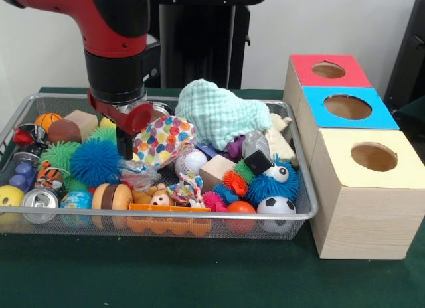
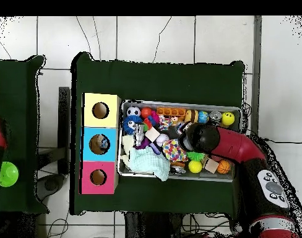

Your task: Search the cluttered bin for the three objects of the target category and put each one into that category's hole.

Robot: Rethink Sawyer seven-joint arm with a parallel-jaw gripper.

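Reaching: arm down into wire bin
Gripper: among toys beside blue spiky ball; finger opening cannot be told
Holes: red box, blue box, yellow box, beside bin

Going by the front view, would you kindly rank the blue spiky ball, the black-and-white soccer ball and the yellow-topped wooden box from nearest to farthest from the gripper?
1. Blue spiky ball, just beside the gripper.
2. Black-and-white soccer ball, at the wire bin's front corner towards the boxes.
3. Yellow-topped wooden box, outside the bin.
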